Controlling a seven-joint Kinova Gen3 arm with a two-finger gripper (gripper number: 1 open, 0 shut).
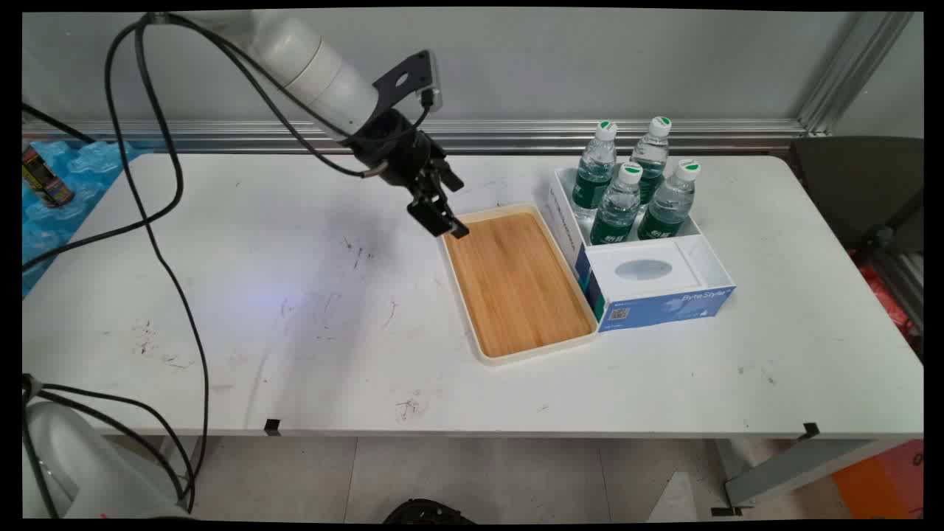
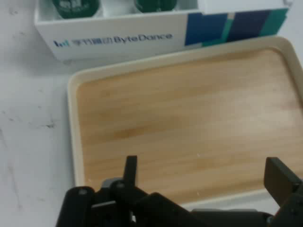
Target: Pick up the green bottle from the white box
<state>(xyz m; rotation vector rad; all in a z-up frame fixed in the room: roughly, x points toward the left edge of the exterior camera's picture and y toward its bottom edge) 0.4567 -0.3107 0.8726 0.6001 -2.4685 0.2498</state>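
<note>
One white table (image 1: 221, 310) carries the tray and the box with bottles; its surface is scuffed with dark marks toward the left and centre. At right of centre sits a white and blue box (image 1: 689, 306), open at the top and divided into compartments. It touches the right long side of a wooden tray (image 1: 516, 284), which has a cream rim and a bare bamboo-coloured floor. The tray lies angled, its far end nearer the wall.

Four water bottles (image 1: 618, 205) with green labels and white caps stand upright in the far compartment of the box, two behind two. The near compartment holds a white tissue pack (image 1: 643, 270) with an oval opening on top.

The gripper (image 1: 445, 220) hangs tilted over the tray's far left corner, fingertips well above the rim, not touching it. In the hand view the gripper (image 2: 203, 175) points across the tray floor toward the box side, lettered ByteDance. Its two fingers (image 2: 279, 179) stand well apart, with nothing between them.

At the far left edge, a can (image 1: 46, 177) lies on blue packaging (image 1: 81, 166) beyond the table.
</note>
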